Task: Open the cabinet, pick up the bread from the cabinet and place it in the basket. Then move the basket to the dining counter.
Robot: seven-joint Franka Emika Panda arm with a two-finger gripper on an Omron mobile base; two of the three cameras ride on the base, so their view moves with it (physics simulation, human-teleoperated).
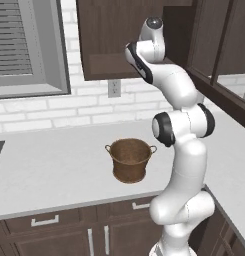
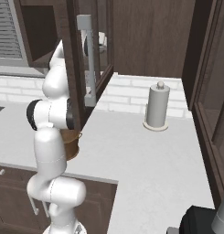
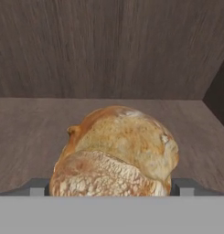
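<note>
Dark finger tips of the gripper (image 3: 111,187) spread wide, one each side of the crusty golden-tan round bread (image 3: 117,153)

Jaws fully apart, not pinching the bread yet as far as I can see; it sits on the wood-grain shelf of the dark brown wooden cabinet (image 3: 109,45), door (image 2: 88,59) with long silver bar handle swung open. White arm (image 1: 176,130) reaches up inside. Coppery brown bucket-shaped basket (image 1: 130,159) stands on the pale worktop (image 1: 54,160) below; grey paper towel roll (image 2: 157,106) well off right.
</note>
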